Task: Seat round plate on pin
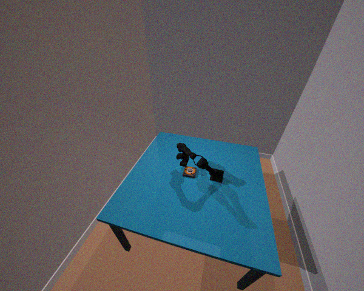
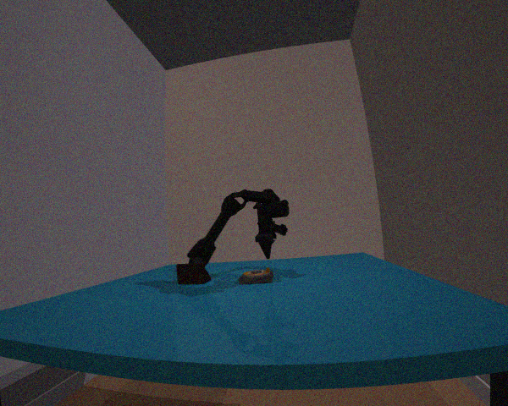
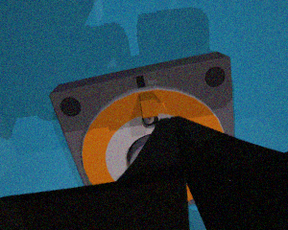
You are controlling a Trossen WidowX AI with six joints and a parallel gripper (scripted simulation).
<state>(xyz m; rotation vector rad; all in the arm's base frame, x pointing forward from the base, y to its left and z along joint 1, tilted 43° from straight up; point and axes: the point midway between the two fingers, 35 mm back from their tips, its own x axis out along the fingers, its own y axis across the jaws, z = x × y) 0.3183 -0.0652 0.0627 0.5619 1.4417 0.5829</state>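
On the blue table [image 2: 333,305], orange plate [image 3: 102,144] on grey base [image 3: 182,73], closed empty pincer [image 2: 266,255] above.

Blue table [image 1: 163,213] fills lower centre of the top view; grey square base [image 1: 188,174] with orange plate [image 1: 186,170] and black arm mount [image 1: 216,176] sit directly on it, near mid-table.

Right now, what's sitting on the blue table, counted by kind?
Robot arm: 1
Grey base: 1
Orange plate: 1
Total: 3
The gripper, shut and holding nothing, hangs above the plate, apart from it.
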